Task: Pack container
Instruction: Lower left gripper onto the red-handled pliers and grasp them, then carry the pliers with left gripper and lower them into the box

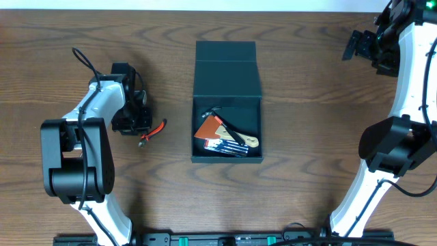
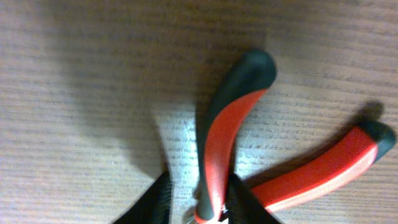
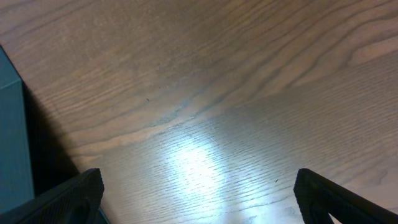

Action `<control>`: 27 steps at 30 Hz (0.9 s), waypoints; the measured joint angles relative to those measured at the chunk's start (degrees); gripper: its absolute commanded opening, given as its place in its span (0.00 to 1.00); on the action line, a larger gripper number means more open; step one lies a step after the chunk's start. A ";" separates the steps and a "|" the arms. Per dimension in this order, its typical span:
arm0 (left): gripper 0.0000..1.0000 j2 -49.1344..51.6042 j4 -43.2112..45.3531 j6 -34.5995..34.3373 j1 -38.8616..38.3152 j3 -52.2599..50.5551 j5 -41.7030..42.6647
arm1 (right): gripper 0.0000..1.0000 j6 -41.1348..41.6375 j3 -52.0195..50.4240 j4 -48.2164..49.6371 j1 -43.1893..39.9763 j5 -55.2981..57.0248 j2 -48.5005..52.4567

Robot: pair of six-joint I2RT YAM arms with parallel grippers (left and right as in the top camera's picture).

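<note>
The dark teal-black container (image 1: 198, 130) stands open at the table's middle, its flap lid (image 1: 227, 68) folded back. Inside lie an orange-red item (image 1: 209, 128), a wooden-handled tool (image 1: 240, 140) and a dark card pack. Red-and-black pliers (image 1: 154, 130) lie on the table to its left. My left gripper (image 1: 140, 126) is down at the pliers. In the left wrist view its fingers (image 2: 202, 199) straddle one handle of the pliers (image 2: 224, 124), with a gap on the left side. My right gripper (image 1: 362, 44) is open and empty at the far right, its fingers (image 3: 199, 186) wide apart above bare wood.
The wooden table (image 1: 314, 137) lies between the container and the right arm. A teal edge of the container (image 3: 9, 124) shows at the left of the right wrist view. The arm bases stand at the front edge.
</note>
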 measured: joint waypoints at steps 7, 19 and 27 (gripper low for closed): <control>0.15 0.00 1.25 0.00 0.00 0.00 0.15 | 0.99 0.00 0.00 -0.02 0.02 0.02 0.00; 0.06 -0.02 2.29 0.04 0.00 0.13 0.61 | 0.99 0.00 0.00 -0.04 0.00 0.00 0.00; 0.06 -1.22 1.53 0.17 -0.07 0.13 0.59 | 0.99 -0.26 0.00 -0.39 0.02 0.00 0.00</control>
